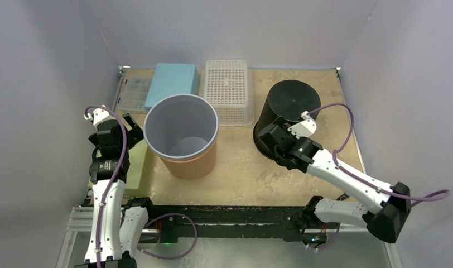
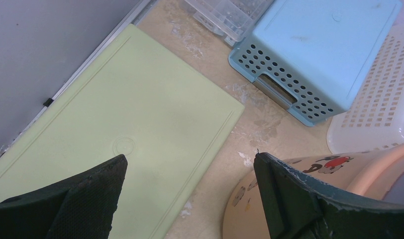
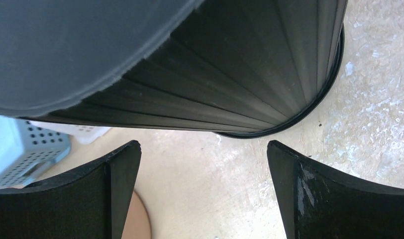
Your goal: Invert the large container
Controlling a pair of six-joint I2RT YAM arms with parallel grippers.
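Two big round containers stand on the table, and I cannot tell which is the larger. A tan bucket (image 1: 188, 162) with a grey inside stands upright, mouth up, left of centre. A black ribbed bucket (image 1: 291, 100) stands upside down, base up, at the right. My left gripper (image 1: 134, 129) is open just left of the tan bucket (image 2: 240, 211), one finger near its wall, nothing between the fingers. My right gripper (image 1: 271, 139) is open at the black bucket's (image 3: 215, 74) near-left wall, well above its foot, apart from its rim, over bare table (image 3: 204, 149).
An upturned pale green basket (image 2: 140, 124) lies under my left gripper by the left wall. At the back lie an upturned blue perforated basket (image 1: 171, 84), a white perforated basket (image 1: 230, 89) and a clear compartment box (image 1: 134, 92). The tan bucket's edge (image 3: 138, 219) shows beside my right gripper's left finger.
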